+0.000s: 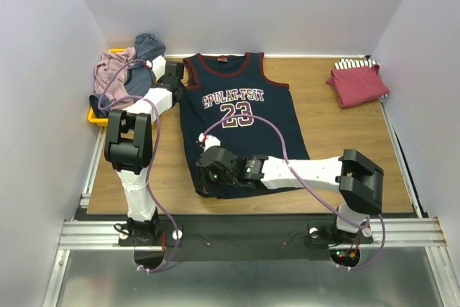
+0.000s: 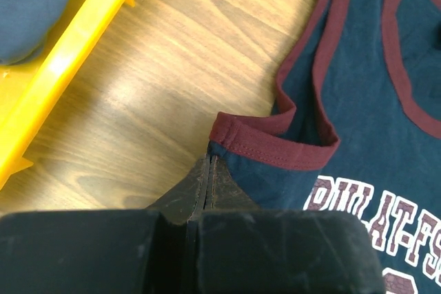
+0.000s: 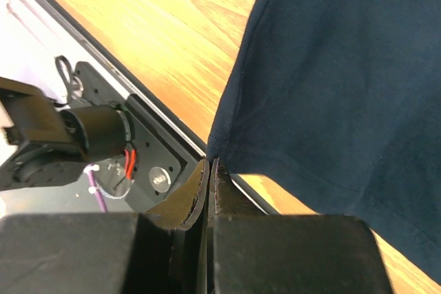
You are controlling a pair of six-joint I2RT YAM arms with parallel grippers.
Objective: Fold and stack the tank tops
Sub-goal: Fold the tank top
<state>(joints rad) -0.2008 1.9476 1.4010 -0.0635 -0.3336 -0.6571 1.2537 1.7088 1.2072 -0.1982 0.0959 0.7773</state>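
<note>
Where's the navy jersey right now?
In the top view, the navy jersey lies flat mid-table, between the yellow tray on the left and the folded red top far right.

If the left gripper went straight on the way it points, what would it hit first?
Probably the maroon-trimmed armhole edge of the navy jersey, which the shut fingers of the left gripper seem to pinch. Past it looks like bare wooden table; the yellow plastic tray sits off to the side.

Jersey (image 1: 237,77) centre — tray (image 1: 93,116) left, folded tops (image 1: 357,83) right.
</note>
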